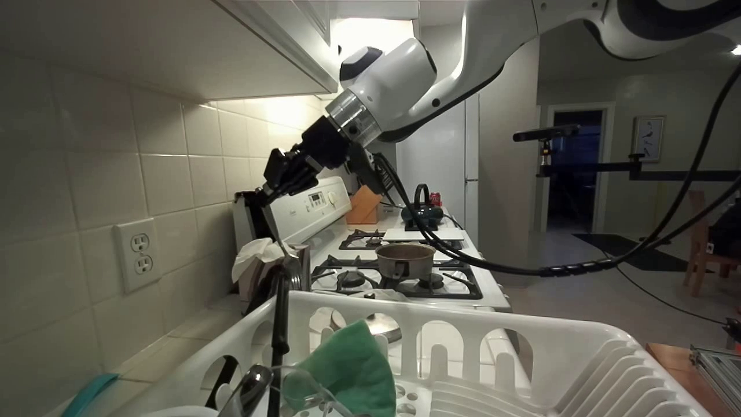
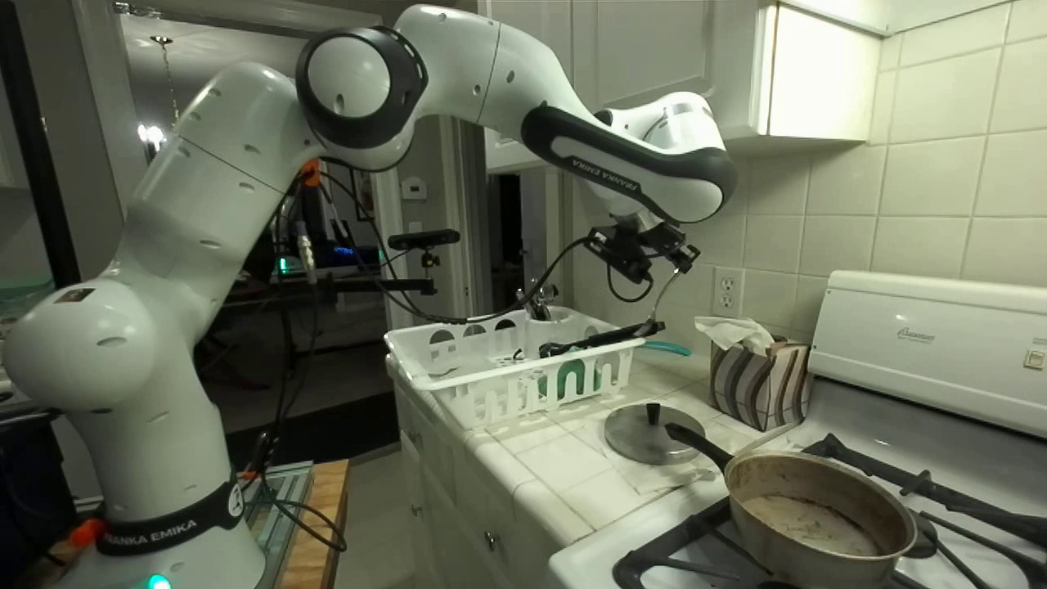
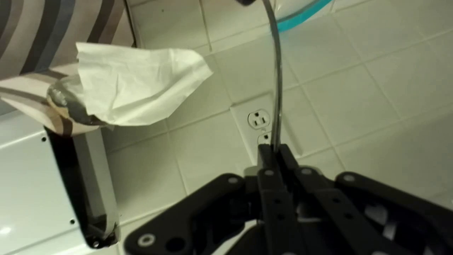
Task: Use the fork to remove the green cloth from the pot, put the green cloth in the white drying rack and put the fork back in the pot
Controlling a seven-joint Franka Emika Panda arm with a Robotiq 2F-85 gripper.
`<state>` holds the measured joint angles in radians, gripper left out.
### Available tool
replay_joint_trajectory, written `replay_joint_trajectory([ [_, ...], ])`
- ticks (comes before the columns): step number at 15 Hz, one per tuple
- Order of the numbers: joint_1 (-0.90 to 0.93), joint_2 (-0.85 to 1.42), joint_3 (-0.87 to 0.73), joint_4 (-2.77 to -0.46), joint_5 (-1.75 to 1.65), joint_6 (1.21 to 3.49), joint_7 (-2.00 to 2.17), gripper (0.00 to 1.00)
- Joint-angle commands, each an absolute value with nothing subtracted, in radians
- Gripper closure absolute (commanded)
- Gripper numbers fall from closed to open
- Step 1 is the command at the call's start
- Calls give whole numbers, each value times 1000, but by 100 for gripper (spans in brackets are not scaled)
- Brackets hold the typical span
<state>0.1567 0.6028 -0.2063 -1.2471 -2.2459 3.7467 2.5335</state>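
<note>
My gripper is shut on the metal handle of the fork, which hangs tines down above the rack's back left corner. The gripper and fork also show in an exterior view. In the wrist view the fork handle runs up from the fingertips; its tines are out of view there. The green cloth lies in the white drying rack; cloth and rack show again. The pot stands on the stove with no cloth visible inside; pot shows again.
A black-handled utensil leans over the rack's rim by the fork tines; I cannot tell whether they touch. A tissue box stands beside the stove, near the wall. A lid lies on the counter. A cabinet hangs above.
</note>
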Motion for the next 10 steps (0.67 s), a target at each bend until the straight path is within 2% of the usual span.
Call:
replay_joint_trajectory([
  [1,121,476,-179,-1417,-2179,3583,2540,99],
  [7,46,332,-98,-1645,-2098,3340,2585,99],
  [9,38,270,-97,-1764,-1901,3261,2439,99],
  [10,37,239,-80,-1776,-2016,3224,2586,99],
])
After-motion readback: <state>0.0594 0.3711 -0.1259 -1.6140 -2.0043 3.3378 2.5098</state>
